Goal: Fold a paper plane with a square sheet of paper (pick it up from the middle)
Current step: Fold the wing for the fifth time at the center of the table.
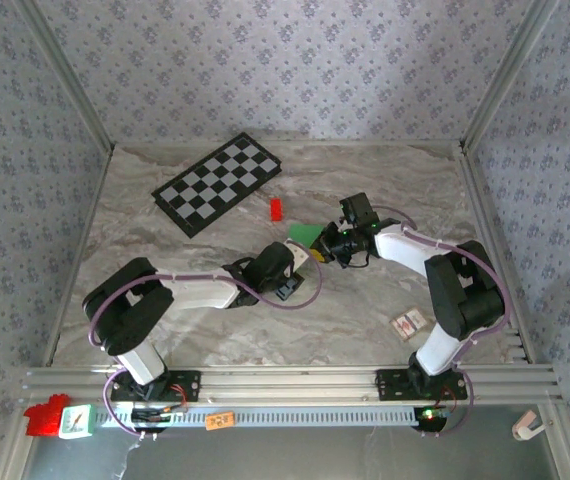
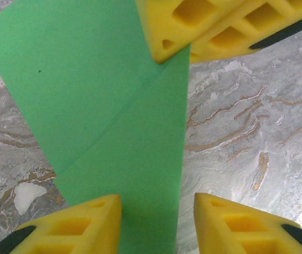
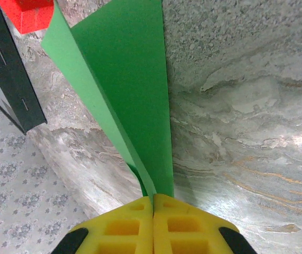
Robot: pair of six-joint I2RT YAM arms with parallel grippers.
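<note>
Nearest thing is a small card (image 1: 408,324) lying on the marble table (image 1: 205,335) beside the right arm. Both arms reach into the middle and the grippers pretty much meet there. The left gripper (image 2: 158,211) has its jaws partway open, one yellow finger (image 2: 95,225) overlapping the paper's edge and the other off to the side with a strip of bare table between it and the green. So it's straddling the near end of the paper (image 2: 114,106), not pinching it. The right gripper (image 3: 153,211) is clamped tight on the other end, fingers pressed together with the folded paper coming out between them, two layers fanning apart. Can't tell whether the paper is touching the table or hanging just above it. Just past the paper sits the red block (image 1: 276,209), and further back to the left the checkerboard (image 1: 217,183) lies flat.
</note>
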